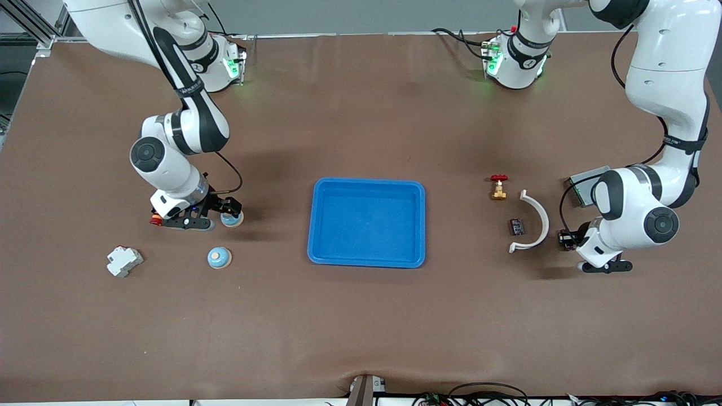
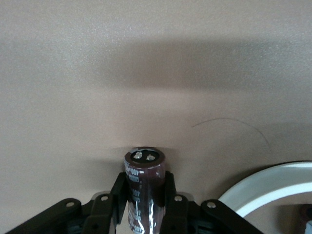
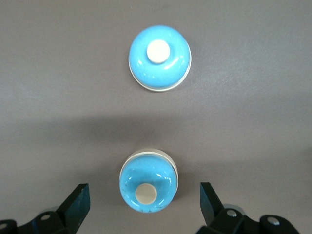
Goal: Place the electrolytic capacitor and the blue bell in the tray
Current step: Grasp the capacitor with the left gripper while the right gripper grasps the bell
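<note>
The electrolytic capacitor (image 2: 145, 178) is a dark maroon cylinder with white print, and my left gripper (image 2: 145, 197) is shut on it low at the table. In the front view this gripper (image 1: 567, 241) sits at the left arm's end, beside a white curved piece (image 1: 533, 221). My right gripper (image 3: 145, 201) is open and still well above the table, with one blue bell (image 3: 148, 184) below it, untouched. A second blue bell (image 3: 159, 57) sits apart from it; it is nearer the front camera (image 1: 219, 257). The blue tray (image 1: 366, 256) lies mid-table with nothing in it.
A brass valve with a red handle (image 1: 498, 187) and a small dark component (image 1: 517, 226) lie between the tray and the white curved piece. A white breaker (image 1: 124, 261) sits toward the right arm's end. A grey box (image 1: 586, 181) lies by the left arm.
</note>
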Controlling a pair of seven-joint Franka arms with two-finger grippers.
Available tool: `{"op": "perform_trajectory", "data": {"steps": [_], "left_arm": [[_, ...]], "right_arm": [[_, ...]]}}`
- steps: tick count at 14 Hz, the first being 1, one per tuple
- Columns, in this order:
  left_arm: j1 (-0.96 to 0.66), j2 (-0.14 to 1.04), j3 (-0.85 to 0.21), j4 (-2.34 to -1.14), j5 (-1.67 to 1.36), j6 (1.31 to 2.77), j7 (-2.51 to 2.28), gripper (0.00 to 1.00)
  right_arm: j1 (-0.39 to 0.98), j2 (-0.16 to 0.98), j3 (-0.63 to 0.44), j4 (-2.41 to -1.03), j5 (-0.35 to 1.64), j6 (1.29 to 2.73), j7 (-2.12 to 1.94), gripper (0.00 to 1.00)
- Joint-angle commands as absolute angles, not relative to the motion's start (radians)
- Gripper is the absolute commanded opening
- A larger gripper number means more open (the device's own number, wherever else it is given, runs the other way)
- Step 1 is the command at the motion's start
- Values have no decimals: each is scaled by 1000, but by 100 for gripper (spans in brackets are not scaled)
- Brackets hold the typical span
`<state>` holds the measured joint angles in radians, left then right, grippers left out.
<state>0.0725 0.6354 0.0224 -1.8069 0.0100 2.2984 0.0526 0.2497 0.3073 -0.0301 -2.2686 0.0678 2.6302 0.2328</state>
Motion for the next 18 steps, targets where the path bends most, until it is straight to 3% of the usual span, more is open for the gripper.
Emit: {"op": "perform_trajectory", "data": {"steps": [1,5,12,15,18], "left_arm": [[77,635,21,-1796,23,2306,32,0],[77,614,20,-1760,17,2271,35,0],[40,557,-9,-1550,12,1898,-131,0],[23,548,-105,-1441,14,1769,-380,0],[0,548,-219,-1425,23,1735,-624,0]], "right_arm": [[285,340,-37,-2295,80,2681,239,100],[294,376,-37,-2295,80,2707,239,100],[291,400,-38,-2290,78,2755,238,100],[288,417,-38,-2290,78,2778,238,100],[288,419,-38,-2292,78,2775,238,100]]}}
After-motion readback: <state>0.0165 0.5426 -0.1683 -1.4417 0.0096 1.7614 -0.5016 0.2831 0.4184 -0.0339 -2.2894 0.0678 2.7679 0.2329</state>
